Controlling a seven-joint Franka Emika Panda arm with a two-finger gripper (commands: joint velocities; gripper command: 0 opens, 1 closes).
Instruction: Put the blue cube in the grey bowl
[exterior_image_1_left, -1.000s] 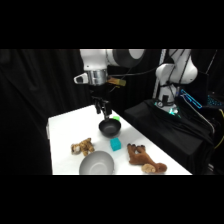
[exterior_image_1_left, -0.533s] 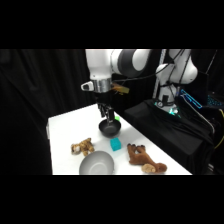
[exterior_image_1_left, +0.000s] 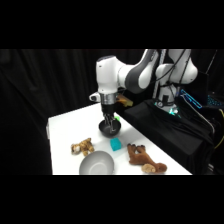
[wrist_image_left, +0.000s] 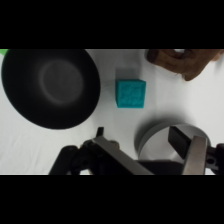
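Arm movement is the big thing here: compared with half a second back, the white arm has swung further toward the right of the side view and its upper links now bunch up at the top right, while the gripper (exterior_image_1_left: 108, 121) has dropped lower and hangs above the table near the blue cube in the middle of the frame. Nothing on the white table (exterior_image_1_left: 65, 130) seems to have shifted though. The blue cube (exterior_image_1_left: 116, 144) sits on the table just below the black bowl in the side view, between it and the grey bowl (exterior_image_1_left: 97, 163), which is at the bottom centre and cut by the lower edge. A brown plush toy (exterior_image_1_left: 142, 158) lies at lower right, and a smaller brownish toy (exterior_image_1_left: 83, 147) sits to the left of the cube. In the wrist view the black bowl (wrist_image_left: 50, 87) fills the upper left, the blue cube (wrist_image_left: 131, 93) is just right of it with a gap of table between, the grey bowl's rim (wrist_image_left: 150, 135) curves in at lower right, and the brown plush toy (wrist_image_left: 187, 61) peeks in at the top right. The gripper (wrist_image_left: 150, 150) fingers stand spread apart with nothing between them, so it's holding nothing, and the cube is untouched.
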